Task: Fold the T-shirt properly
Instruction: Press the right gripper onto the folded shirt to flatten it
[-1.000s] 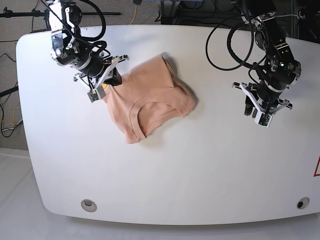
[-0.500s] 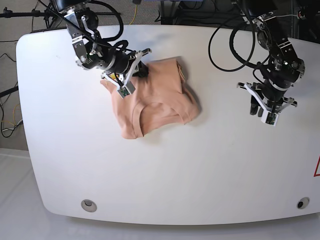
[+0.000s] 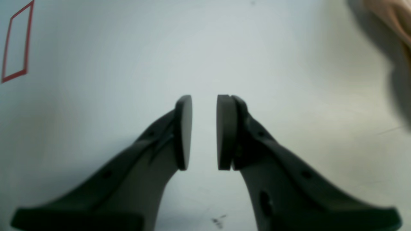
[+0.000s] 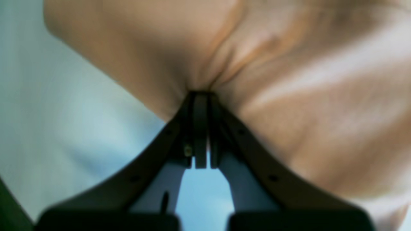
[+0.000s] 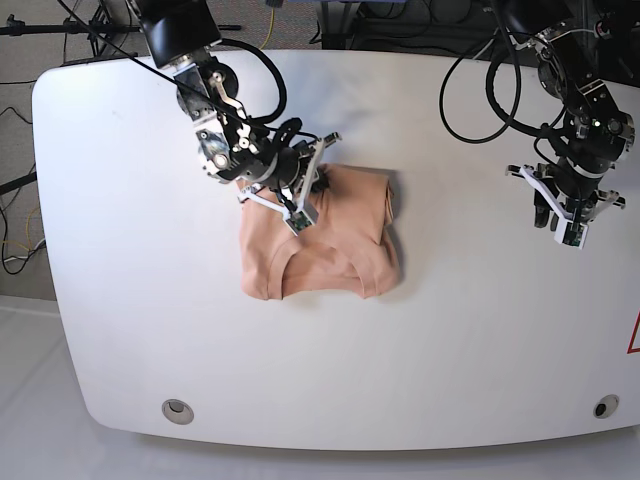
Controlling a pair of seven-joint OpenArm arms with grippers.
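Lying bunched near the middle of the white table [image 5: 420,340], a little toward the far edge, the peach T-shirt [image 5: 335,250] is partly folded over itself, with the curved collar band showing along its near side. The right gripper [image 5: 312,180] sits over the cloth's far left part, and the right wrist view shows its jaws pressed together on a pinch of the fabric [image 4: 289,96], the cloth puckering into creases right where the pads [image 4: 200,128] meet. From that pinch the fabric spreads up and to both sides, filling most of that view, with bare tabletop visible at the left.

The left gripper [image 5: 568,215] hangs well apart from the shirt, off toward the table's other end, above bare surface. Its two pads [image 3: 226,131] stand a narrow gap apart with nothing between them (the wrist view looks straight down through that gap to plain table). A blurred edge of the peach cloth [image 3: 388,16] shows in the top corner of that view, and a red outlined marking [image 3: 16,45] on the table in the opposite corner.

Two small round fittings [image 5: 178,409] sit in the table near its front corners.
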